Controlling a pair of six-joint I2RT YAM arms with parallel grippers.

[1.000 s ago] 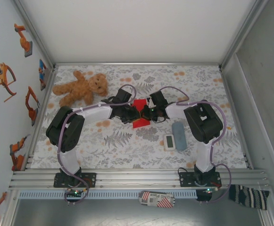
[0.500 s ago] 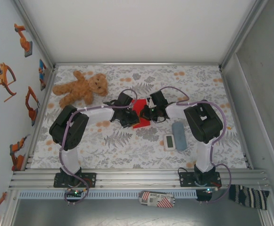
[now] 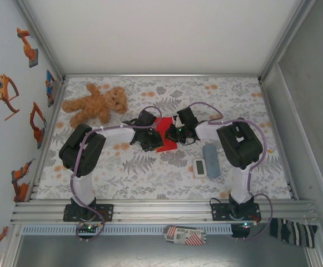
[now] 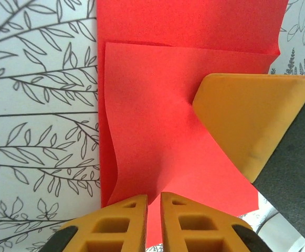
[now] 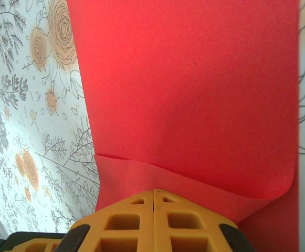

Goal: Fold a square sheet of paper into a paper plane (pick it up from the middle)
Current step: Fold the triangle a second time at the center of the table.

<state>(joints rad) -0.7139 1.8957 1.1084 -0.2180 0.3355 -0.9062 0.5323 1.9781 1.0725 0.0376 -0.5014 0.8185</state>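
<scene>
The square sheet of paper (image 3: pixel 165 127) is bright red and lies partly folded on the floral table between my two grippers. In the left wrist view its upper layer (image 4: pixel 152 121) bows up from the table and runs into the narrow gap of my left gripper (image 4: pixel 153 198), which is slightly open around that flap. My right gripper (image 5: pixel 153 192) is shut, tips together, at the edge of a folded flap (image 5: pixel 194 79). Its orange finger (image 4: pixel 252 121) presses a dimple into the paper in the left wrist view. From above, the left gripper (image 3: pixel 153 140) and right gripper (image 3: pixel 175 132) flank the sheet.
A teddy bear (image 3: pixel 97 103) lies at the far left. A grey-blue block (image 3: pixel 210 153) and a white timer (image 3: pixel 199 167) sit just right of the paper, beside the right arm. The floral table (image 3: pixel 150 178) has free room in front of the paper.
The left arm has come down a little, closer to the paper. The right arm has stayed put.
</scene>
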